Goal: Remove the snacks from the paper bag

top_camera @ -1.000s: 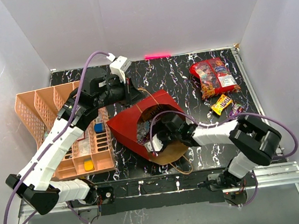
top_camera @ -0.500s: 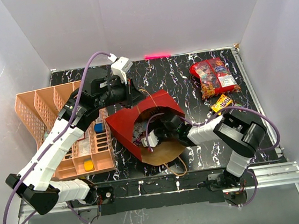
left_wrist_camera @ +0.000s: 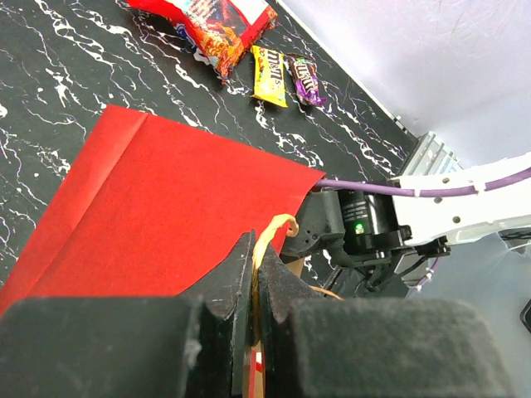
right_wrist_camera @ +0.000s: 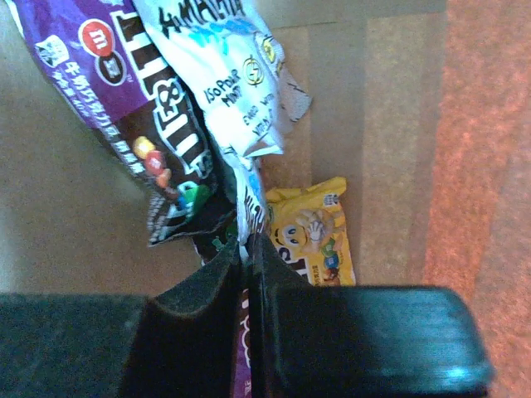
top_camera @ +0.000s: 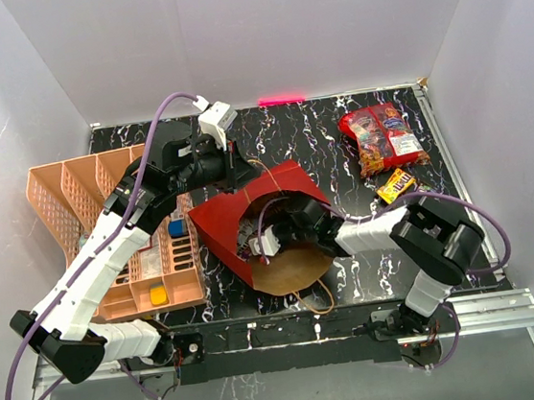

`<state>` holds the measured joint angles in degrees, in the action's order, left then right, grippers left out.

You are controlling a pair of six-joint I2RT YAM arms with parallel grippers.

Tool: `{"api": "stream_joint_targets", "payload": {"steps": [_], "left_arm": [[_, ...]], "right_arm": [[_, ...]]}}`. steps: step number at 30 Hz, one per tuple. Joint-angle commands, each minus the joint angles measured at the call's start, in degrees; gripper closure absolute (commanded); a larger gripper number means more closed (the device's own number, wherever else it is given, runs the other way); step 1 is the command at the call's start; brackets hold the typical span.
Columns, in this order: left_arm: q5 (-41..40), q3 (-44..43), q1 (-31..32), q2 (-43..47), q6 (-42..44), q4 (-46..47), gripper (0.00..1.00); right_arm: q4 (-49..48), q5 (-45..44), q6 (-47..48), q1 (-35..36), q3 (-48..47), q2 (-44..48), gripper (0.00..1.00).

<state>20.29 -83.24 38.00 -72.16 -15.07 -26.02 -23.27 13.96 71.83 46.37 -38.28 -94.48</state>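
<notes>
The red paper bag (top_camera: 219,221) (left_wrist_camera: 149,207) lies on its side mid-table, its brown mouth facing the near right. My left gripper (top_camera: 238,174) (left_wrist_camera: 255,249) is shut on the bag's cord handle (left_wrist_camera: 279,222) at the top edge. My right gripper (top_camera: 259,244) (right_wrist_camera: 246,245) is inside the bag, shut on the edge of a white snack wrapper (right_wrist_camera: 224,75). Beside that wrapper lie a purple-brown candy packet (right_wrist_camera: 124,83) and a yellow packet (right_wrist_camera: 311,232). Out on the table are one large red bag (top_camera: 380,137) (left_wrist_camera: 211,16), a yellow bar (top_camera: 396,185) (left_wrist_camera: 269,76) and a dark bar (top_camera: 419,196) (left_wrist_camera: 304,80).
A peach slotted tray (top_camera: 64,199) stands at the left, holding a blue block (top_camera: 177,228) and a yellow block (top_camera: 158,295). A loose cord handle (top_camera: 317,300) trails from the bag's mouth toward the near edge. A pink strip (top_camera: 281,99) lies at the back wall.
My right gripper has reached deeper into the bag and closed on the white wrapper. The left gripper has kept its hold on the handle.
</notes>
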Motion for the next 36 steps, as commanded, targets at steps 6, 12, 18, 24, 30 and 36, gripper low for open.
{"api": "stream_joint_targets", "payload": {"steps": [6,12,18,24,30,36], "left_arm": [[-2.98,-2.02,0.28,1.52,1.27,-1.06,1.0],[-4.62,-2.53,0.23,0.68,1.89,-1.6,1.0],[-5.47,-4.07,0.23,-0.85,1.71,-1.31,1.0],[-9.49,-4.68,0.23,-1.57,2.21,-1.78,1.0],[-12.04,-4.63,0.23,-2.22,2.26,-1.99,1.0],[-11.39,-3.66,0.23,-1.6,1.64,-1.36,1.0]], "right_arm": [[11.39,5.05,-14.07,0.45,-0.55,16.19,0.92],[15.86,3.0,-22.99,1.53,5.36,32.45,0.92],[20.37,4.32,-35.85,1.62,3.86,47.67,0.92],[29.9,-1.1,-58.09,1.62,-10.51,49.93,0.92],[31.45,-10.63,-74.12,1.58,-27.21,46.94,0.92],[27.18,-40.44,-82.27,1.49,-36.28,39.9,0.92]]}}
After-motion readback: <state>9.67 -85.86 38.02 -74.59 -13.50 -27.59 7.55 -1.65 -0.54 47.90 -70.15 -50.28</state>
